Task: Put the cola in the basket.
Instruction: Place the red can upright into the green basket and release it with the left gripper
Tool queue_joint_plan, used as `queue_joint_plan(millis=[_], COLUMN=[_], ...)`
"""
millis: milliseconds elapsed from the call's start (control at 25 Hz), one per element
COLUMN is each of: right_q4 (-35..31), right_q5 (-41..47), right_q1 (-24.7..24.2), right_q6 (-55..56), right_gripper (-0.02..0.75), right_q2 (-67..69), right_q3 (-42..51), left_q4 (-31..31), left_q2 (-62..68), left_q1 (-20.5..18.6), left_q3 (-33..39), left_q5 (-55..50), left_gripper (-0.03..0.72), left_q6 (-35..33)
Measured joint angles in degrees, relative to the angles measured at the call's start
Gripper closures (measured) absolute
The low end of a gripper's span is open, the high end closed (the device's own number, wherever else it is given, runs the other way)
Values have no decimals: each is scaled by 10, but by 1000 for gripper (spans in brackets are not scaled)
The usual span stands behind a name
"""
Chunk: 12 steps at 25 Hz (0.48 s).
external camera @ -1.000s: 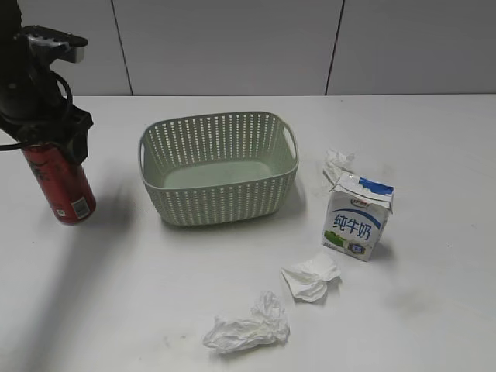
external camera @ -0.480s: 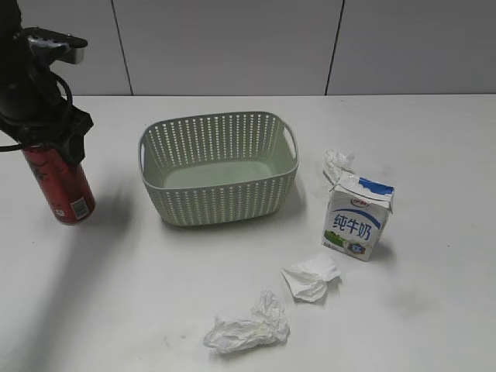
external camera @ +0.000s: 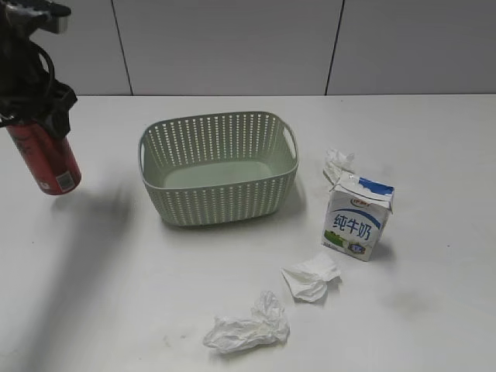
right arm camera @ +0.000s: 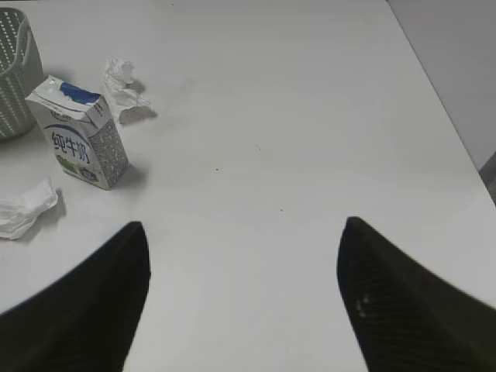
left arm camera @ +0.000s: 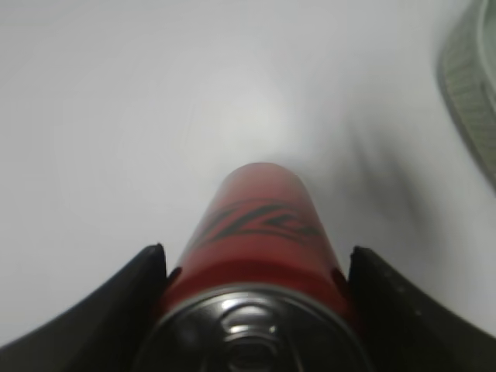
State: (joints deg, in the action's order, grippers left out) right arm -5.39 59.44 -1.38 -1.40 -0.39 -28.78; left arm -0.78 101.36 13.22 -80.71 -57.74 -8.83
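The tall slim red cola can (external camera: 45, 157) is held clear of the white table (external camera: 116, 294), well out at nine o'clock from the pale green perforated plastic basket (external camera: 219, 167). Its long axis is seen near upright but tilted, the silver top towards eleven o'clock and the base with the small white label patch towards five o'clock. The upper part of the can is clamped by the black left gripper (external camera: 35, 105), whose fingers are pressed against both flanks in the left wrist view (left arm camera: 252, 310). Only that view gives the silver lid and the black script along the red body (left arm camera: 256, 225), with a sliver of basket rim (left arm camera: 469, 74) at two o'clock; the label patch is shown by the exterior view alone. The right gripper (right arm camera: 240, 287) is spread wide with nothing between its fingers, seen only in the right wrist view, where a white-and-blue milk carton (right arm camera: 79, 132) and crumpled white tissues (right arm camera: 120, 81) lie towards ten o'clock.
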Motion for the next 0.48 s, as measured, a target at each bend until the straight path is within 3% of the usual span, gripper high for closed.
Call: queue_joint_plan(millis=[280, 480], right_q4=[0, 0], right_q5=[0, 0], right_q1=[0, 0], right_q6=[0, 0], right_gripper=[167, 167], right_q2=[0, 0], right_q3=[0, 0], left_q4=[17, 17], left_q2=[-43, -43], left_q1=[3, 37], left_q3=[-44, -97], left_q5=[-24, -79], left_gripper=[156, 156], left_q6=[-6, -33])
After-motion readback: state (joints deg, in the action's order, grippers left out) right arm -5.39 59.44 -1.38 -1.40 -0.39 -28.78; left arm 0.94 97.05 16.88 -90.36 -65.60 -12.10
